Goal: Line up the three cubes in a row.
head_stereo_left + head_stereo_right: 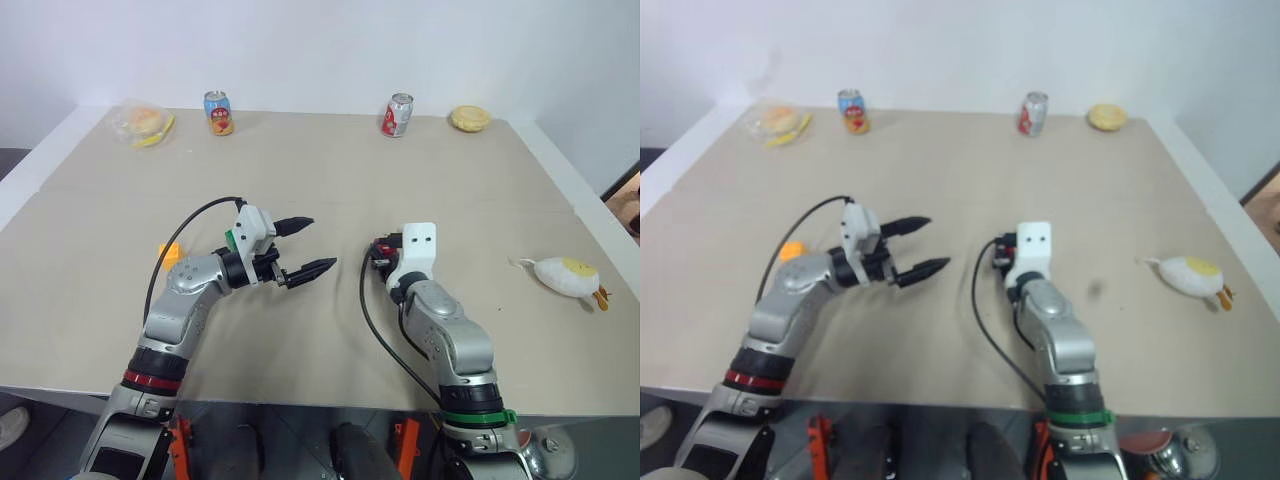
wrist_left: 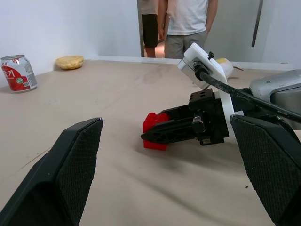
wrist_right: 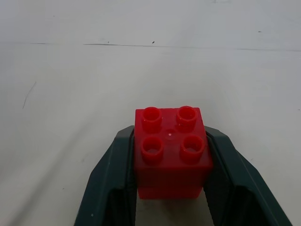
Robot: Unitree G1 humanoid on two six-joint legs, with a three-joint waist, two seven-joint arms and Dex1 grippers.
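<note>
The red cube sits studs up on the table between the two black fingers of the right gripper; its jaws are drawn in against the cube's two sides, so it is held. In the head views only a sliver of the red cube shows, at the front of the right gripper, a little right of the table's middle and in the nearer half. In the left wrist view it rests on the table with the right gripper's fingers reaching alongside it.

The left gripper hovers above the table, left of the red cube and pointing towards it, with its jaws spread wide and nothing between them. The green cube shows only as a small patch just behind the left wrist's white housing, so how it lies cannot be told. The orange-yellow cube lies on the table farther left, beside the left forearm and well apart from the red cube.

Off to the right, near the table's right edge, a white plush toy with a yellow spot lies on its side.

Along the far edge stand a blue and orange can on the left and a red can right of the middle. A bun in clear wrap with something yellow beside it lies at the far left corner, and a round yellow bun at the far right.

Past the table, in the left wrist view, two people stand in a doorway.
</note>
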